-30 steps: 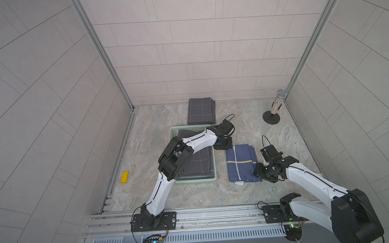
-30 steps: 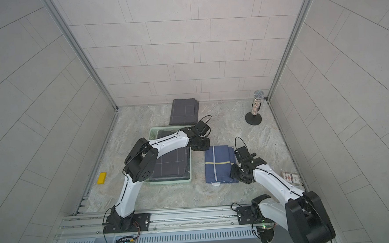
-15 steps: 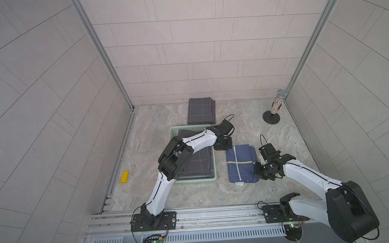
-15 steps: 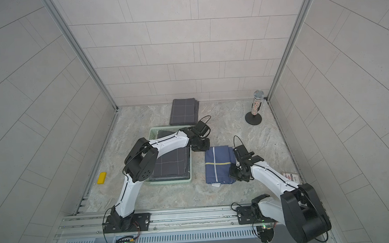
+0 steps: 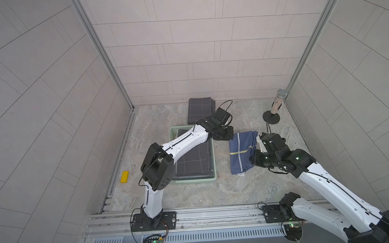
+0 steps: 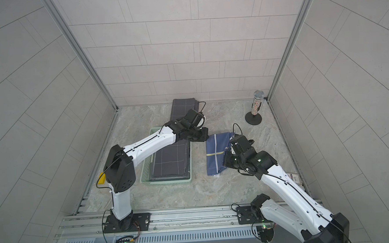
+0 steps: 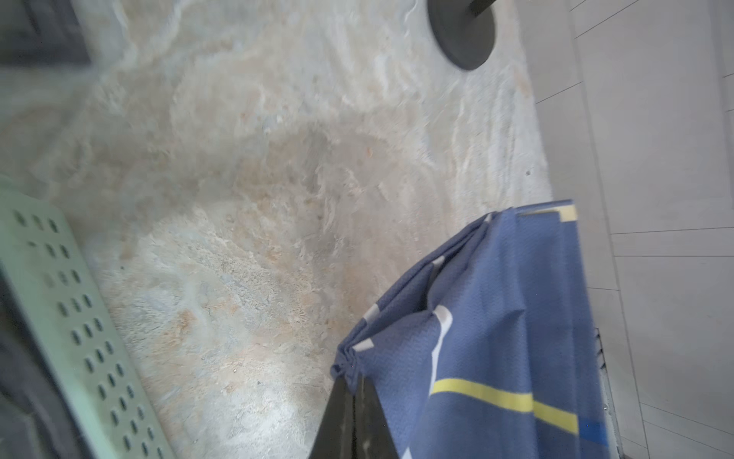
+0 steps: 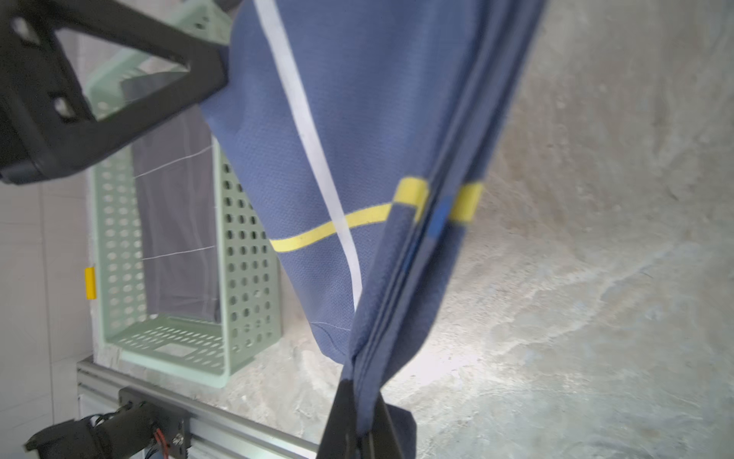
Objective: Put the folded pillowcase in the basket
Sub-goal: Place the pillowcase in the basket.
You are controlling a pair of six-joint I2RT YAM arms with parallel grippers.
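Note:
The folded pillowcase is blue with a yellow and a white stripe, and it hangs just right of the basket. My left gripper is shut on its far left corner, bunching the cloth. At the near right edge, my right gripper is shut on the stacked layers. The mint-green perforated basket stands on the table to the left and holds a dark grey checked cloth.
A second folded grey cloth lies at the back wall. A glittery microphone on a round black stand is at the back right corner. A small yellow block lies by the left wall. The aluminium rail runs along the front.
My right gripper has moved in to the pillowcase's right edge and shut on it. The cloth, flat before, now sags lifted between both grippers. The left arm has lifted as well.

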